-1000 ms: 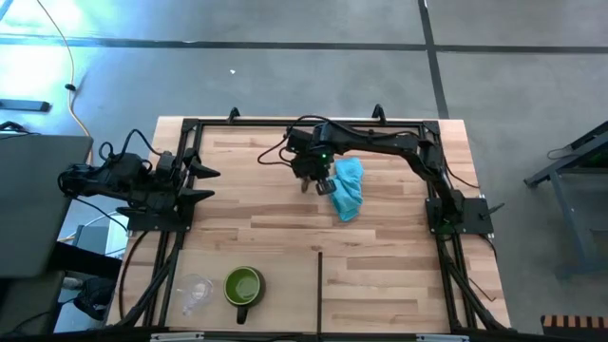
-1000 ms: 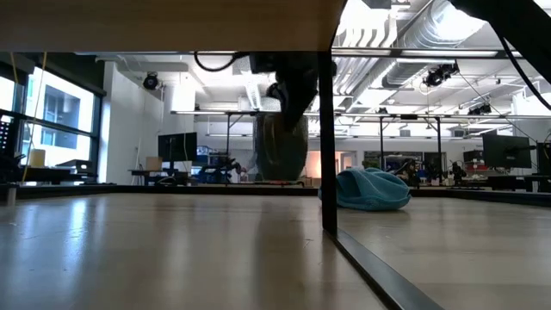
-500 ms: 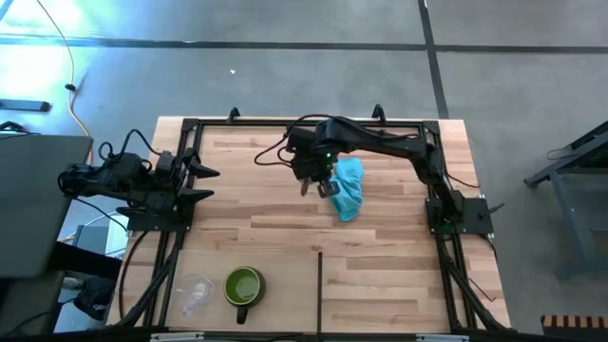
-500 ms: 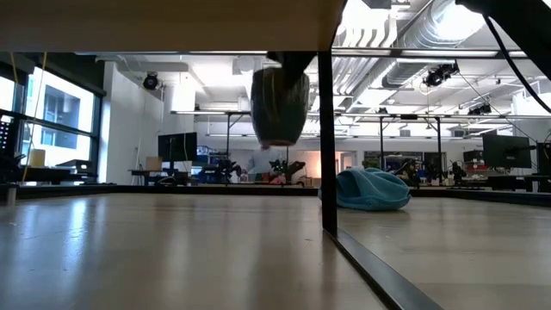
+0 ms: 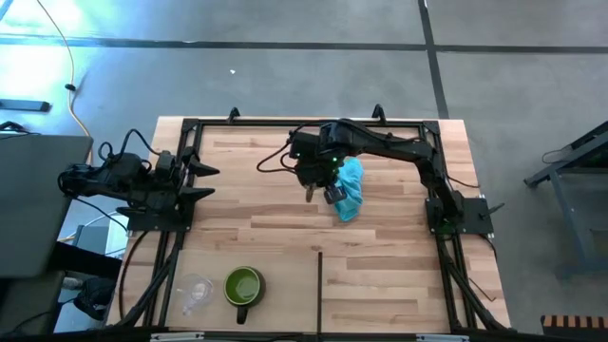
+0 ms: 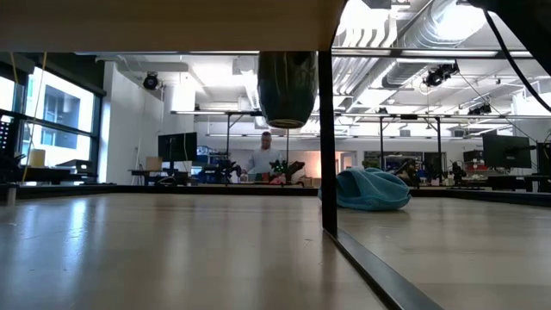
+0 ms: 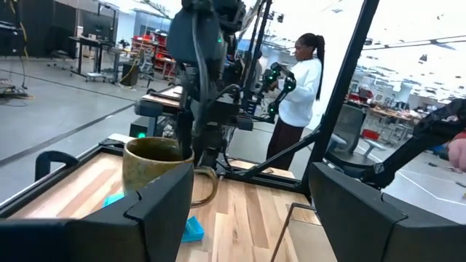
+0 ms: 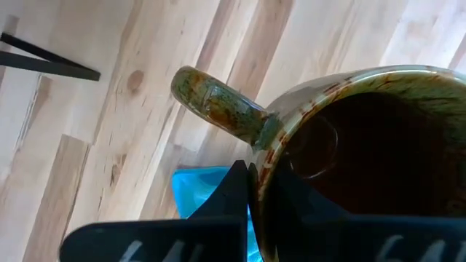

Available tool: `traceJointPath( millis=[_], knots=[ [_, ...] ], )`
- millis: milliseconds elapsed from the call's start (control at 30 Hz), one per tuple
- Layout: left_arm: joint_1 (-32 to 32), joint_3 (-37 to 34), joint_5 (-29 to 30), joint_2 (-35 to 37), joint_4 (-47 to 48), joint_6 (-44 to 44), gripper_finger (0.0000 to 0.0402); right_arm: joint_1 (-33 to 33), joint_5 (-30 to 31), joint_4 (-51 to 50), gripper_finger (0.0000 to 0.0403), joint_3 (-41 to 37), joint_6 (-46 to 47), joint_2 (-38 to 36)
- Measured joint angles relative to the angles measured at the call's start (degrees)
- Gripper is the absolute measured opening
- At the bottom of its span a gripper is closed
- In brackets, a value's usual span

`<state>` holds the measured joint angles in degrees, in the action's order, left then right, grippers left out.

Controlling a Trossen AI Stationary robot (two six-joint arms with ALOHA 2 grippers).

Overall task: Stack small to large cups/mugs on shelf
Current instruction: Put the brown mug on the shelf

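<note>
Pinching the rim of the round, shiny brown mug (image 8: 349, 145), the right gripper (image 5: 321, 180) hangs above the middle of the table; the left gripper (image 5: 204, 183) waits open.

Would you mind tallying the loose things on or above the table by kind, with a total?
Mugs with a handle: 2, the green mug at the near edge and the brown mug held up in the right gripper.
Clear cups: 1, the clear cup beside the green mug.
Cloths: 1, the blue cloth.
Total: 4
</note>
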<state>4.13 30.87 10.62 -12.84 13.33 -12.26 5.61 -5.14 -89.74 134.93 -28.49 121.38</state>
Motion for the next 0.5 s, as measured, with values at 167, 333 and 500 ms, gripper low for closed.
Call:
traceJointPath(
  millis=[167, 333, 500],
  knots=[
    [0.0, 0.0, 0.6, 0.0, 0.0, 0.0, 0.0262, -1.8, 0.1, 0.0, 0.0005, 0.0, 0.0, 0.0],
    [0.0, 0.0, 1.0, 0.0, 0.0, 0.0, 0.0262, -4.0, 0.0, 0.0, 0.0005, 0.0, 0.0, 0.0],
    [0.0, 0.0, 1.0, 0.0, -0.4, 0.0, 0.0262, -6.1, 1.8, 0.0, 0.0005, 0.0, 0.0, -0.1]
  ],
)
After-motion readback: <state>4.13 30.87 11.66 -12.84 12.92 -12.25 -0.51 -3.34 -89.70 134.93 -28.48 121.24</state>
